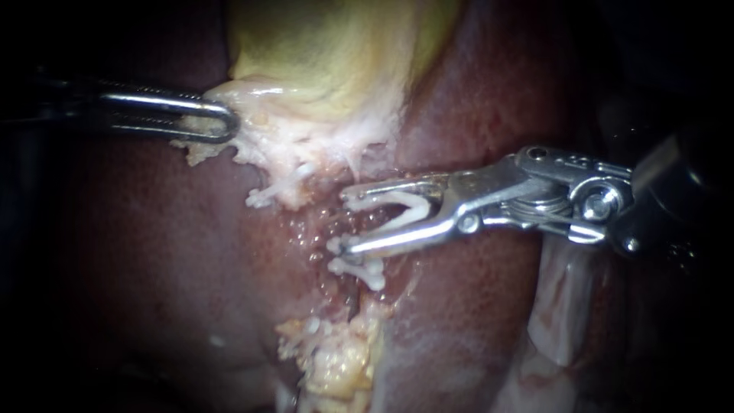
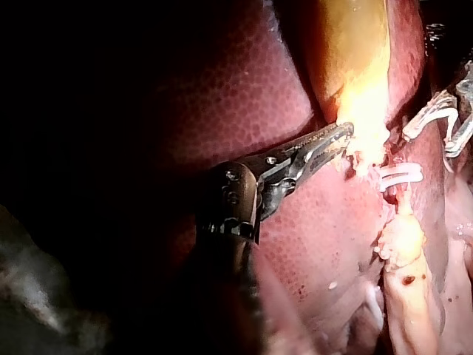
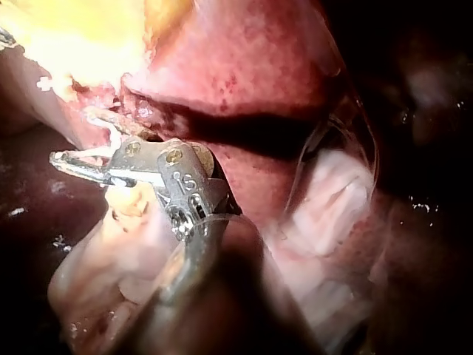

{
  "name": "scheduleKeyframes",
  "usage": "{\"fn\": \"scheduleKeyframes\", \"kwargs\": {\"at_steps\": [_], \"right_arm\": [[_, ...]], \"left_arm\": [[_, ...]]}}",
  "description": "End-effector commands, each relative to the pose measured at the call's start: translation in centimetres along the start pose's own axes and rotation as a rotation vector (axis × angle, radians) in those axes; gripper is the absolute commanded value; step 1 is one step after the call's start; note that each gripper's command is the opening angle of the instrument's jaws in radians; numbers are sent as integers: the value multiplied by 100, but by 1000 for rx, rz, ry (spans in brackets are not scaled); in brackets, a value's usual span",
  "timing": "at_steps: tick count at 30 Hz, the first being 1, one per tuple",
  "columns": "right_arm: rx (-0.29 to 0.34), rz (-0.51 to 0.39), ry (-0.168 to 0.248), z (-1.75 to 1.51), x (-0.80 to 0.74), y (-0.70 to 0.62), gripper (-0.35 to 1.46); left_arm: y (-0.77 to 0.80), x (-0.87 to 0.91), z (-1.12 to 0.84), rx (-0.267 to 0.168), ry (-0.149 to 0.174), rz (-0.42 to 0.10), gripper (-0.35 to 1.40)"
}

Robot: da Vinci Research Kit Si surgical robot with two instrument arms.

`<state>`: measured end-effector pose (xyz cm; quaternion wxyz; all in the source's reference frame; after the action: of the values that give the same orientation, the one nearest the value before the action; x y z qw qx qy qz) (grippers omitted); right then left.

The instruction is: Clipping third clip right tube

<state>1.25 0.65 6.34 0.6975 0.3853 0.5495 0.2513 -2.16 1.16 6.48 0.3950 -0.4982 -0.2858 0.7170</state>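
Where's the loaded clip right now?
Centre of the endoscope view: the clip is held between the right instrument's jaws, below the gallbladder and just above a second clip lying on the tissue.

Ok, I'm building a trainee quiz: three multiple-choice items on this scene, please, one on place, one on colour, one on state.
1. Where does the left instrument grip? A a gauze pad; B the gallbladder at its pale edge; C a suture thread.
2. The clip in the right instrument is: A blue; B white; C black.
3. That clip is: A squeezed flat; B snapped in two; C open.
B: its jaws close on pale tissue below the yellow gallbladder. B: it shows white against the steel. C: its legs stand apart between the jaws.
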Motion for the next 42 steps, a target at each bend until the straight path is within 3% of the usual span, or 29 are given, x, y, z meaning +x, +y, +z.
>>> {"fn": "scheduleKeyframes", "kwargs": {"at_steps": [1, 8, 19, 25, 36, 42], "right_arm": [[-3, 10, 2, -2, -3, 4, 47], [-42, 27, -27, -7, -25, 35, 48], [-71, 44, -30, 2, -54, 72, 49], [-64, 70, 12, 10, -58, 87, 50], [-18, 135, 133, 32, -51, 90, 50], [10, 145, 154, 35, -42, 83, 50]], "left_arm": [[0, 0, 0, 0, 0, 0, -35], [0, 0, -1, 0, 0, 0, -35], [1, 0, -1, 0, 0, 0, -35], [1, 0, -1, 0, 0, 0, -35], [1, 0, -1, 0, 0, 0, -35], [1, 0, -1, 0, 0, 0, -35]]}}
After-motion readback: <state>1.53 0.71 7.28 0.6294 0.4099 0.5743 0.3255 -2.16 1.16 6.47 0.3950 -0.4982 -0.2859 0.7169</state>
